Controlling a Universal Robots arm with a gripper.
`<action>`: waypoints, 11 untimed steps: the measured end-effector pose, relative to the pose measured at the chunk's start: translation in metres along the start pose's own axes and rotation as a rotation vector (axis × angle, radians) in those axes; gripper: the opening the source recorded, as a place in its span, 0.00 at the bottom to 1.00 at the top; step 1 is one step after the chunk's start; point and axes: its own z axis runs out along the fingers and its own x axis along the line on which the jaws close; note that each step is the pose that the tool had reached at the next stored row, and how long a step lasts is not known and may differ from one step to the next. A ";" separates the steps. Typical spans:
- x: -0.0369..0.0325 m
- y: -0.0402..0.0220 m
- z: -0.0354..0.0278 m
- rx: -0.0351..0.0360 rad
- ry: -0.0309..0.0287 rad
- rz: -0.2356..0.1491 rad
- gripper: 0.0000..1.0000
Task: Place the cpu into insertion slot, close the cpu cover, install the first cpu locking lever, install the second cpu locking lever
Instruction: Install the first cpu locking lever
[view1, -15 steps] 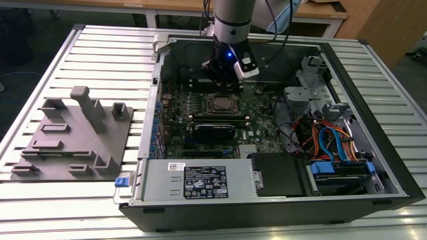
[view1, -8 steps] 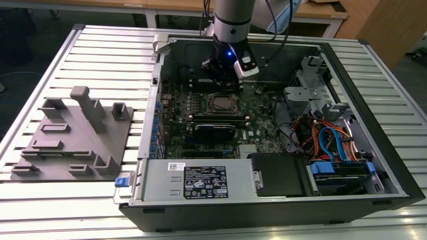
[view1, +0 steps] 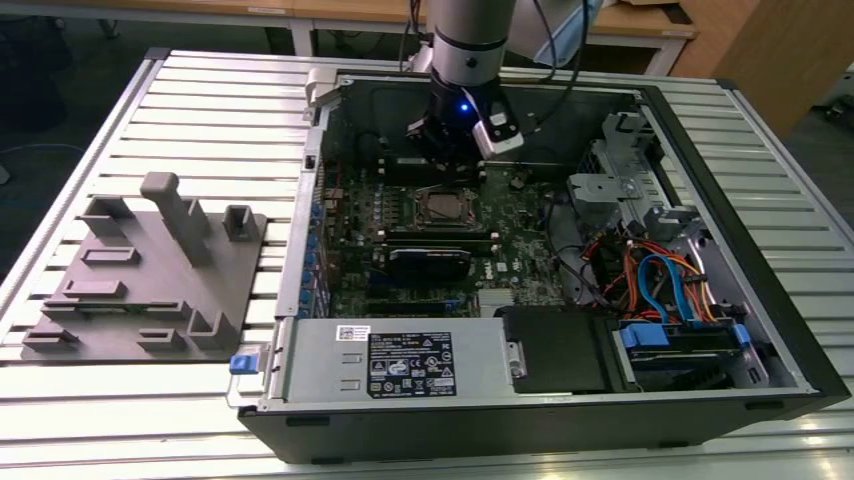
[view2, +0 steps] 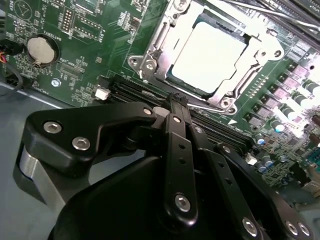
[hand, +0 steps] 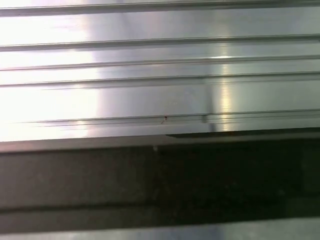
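The cpu (view2: 212, 55) lies flat in the insertion slot (view2: 142, 65), its pale metal top showing through the square cut-out of the cpu cover (view2: 252, 52), which lies down over it. A thin metal lever rod (view2: 260, 10) runs along one side of the socket. My gripper (view2: 172, 100) is shut with nothing in it; its tip hovers just beside the socket, over the black memory slots (view2: 135, 92). In the exterior view the gripper (view1: 458, 160) hangs inside the open computer case, a little beyond the cpu (view1: 441, 208).
The case walls (view1: 320, 150) stand around the green board. A power supply (view1: 400, 360) and drive cables (view1: 667, 280) fill the near side. A grey fixture block (view1: 134, 280) sits at the exterior view's left on the slatted table (hand: 160, 65). A coin battery (view2: 41, 49) sits on the board.
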 end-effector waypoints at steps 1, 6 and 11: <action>-0.0007 0.0003 0.0001 0.0000 0.0001 0.000 0.10; -0.0040 0.0020 0.0004 0.0001 0.0005 0.000 0.10; -0.0050 0.0038 0.0009 0.0000 0.0005 0.000 0.10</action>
